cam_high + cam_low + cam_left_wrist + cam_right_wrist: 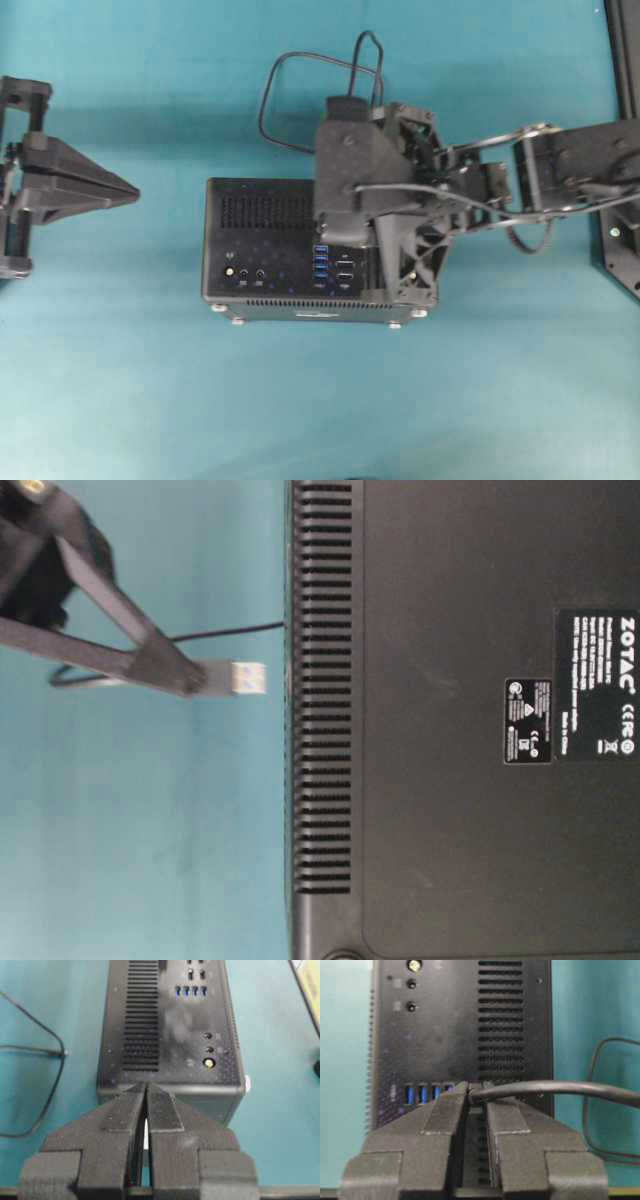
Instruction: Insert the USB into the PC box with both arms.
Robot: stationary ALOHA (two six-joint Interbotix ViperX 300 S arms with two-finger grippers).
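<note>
Right gripper is clamping the USB just behind its plug, hovering over the PC box near the blue ports. Metal tip is sitting just off the box's vented face, not touching. Cable is looping onto the table beyond the box. Left gripper is pinched together, holding nothing, near the box's end.
</note>
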